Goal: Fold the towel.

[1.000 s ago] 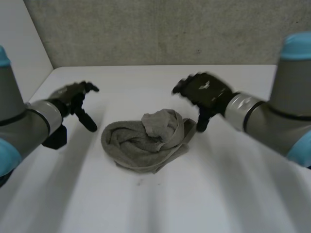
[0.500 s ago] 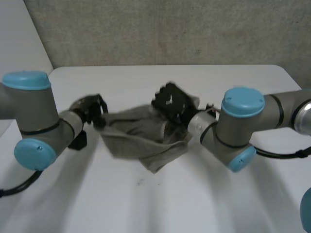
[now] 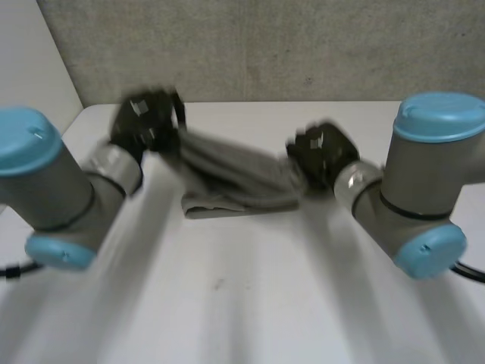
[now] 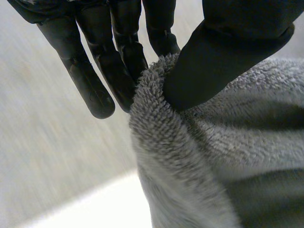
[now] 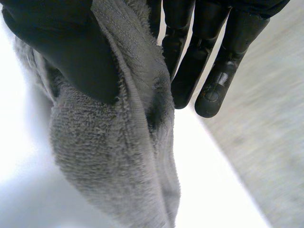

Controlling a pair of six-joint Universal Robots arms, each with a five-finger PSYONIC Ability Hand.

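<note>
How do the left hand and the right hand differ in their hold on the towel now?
The left hand holds the towel's left end; the right hand holds its right end. In the head view the left hand sits nearer the back wall than the right hand, so the towel slants between them. Both pinch the cloth between thumb and fingers.

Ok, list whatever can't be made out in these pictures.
1. Head view: the left hand and right hand are motion-blurred, so their grip can't be read there.
2. Head view: the towel is bunched and blurred; its corners can't be found.
3. Wrist views: each thumb covers its pinch, and the towel runs off the edge, so which part each hand holds is unclear.
</note>
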